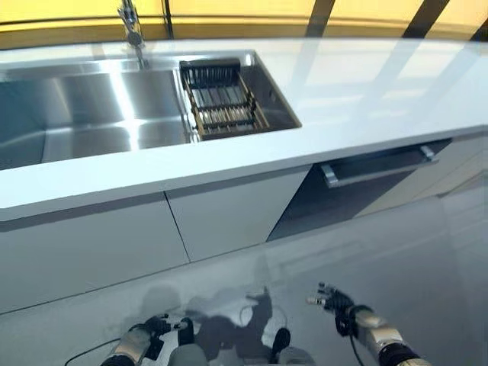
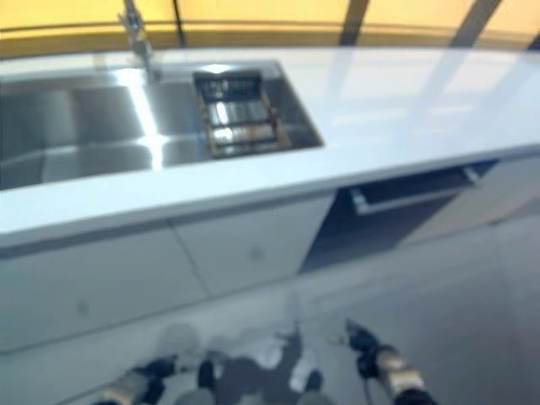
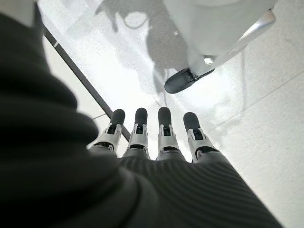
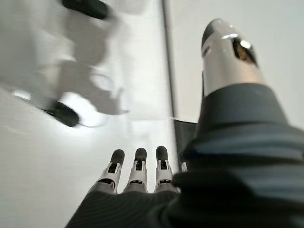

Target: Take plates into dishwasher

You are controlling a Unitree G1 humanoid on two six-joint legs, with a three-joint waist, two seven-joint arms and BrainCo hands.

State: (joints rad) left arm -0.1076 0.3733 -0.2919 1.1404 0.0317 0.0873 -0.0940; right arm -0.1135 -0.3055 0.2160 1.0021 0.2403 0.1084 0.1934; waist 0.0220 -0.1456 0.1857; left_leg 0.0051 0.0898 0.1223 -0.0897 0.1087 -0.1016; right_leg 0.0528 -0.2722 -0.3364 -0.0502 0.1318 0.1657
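Note:
I see no plate in any view. A dark dish rack [image 1: 221, 99] sits in the right part of the steel sink [image 1: 91, 107]; I cannot tell what it holds. The dishwasher [image 1: 374, 164] is under the counter at the right, its front with a silver bar handle standing closed. My left hand [image 1: 141, 339] hangs low over the floor at the lower left, fingers [image 3: 142, 133] straight and empty. My right hand [image 1: 335, 299] hangs low at the lower right, in front of the dishwasher and well below it, fingers [image 4: 137, 166] straight and empty.
A white countertop [image 1: 366, 91] runs across the view, with a faucet [image 1: 131, 27] behind the sink. White cabinet doors [image 1: 221, 213] stand below the sink, left of the dishwasher. Pale glossy floor [image 1: 427, 259] lies in front.

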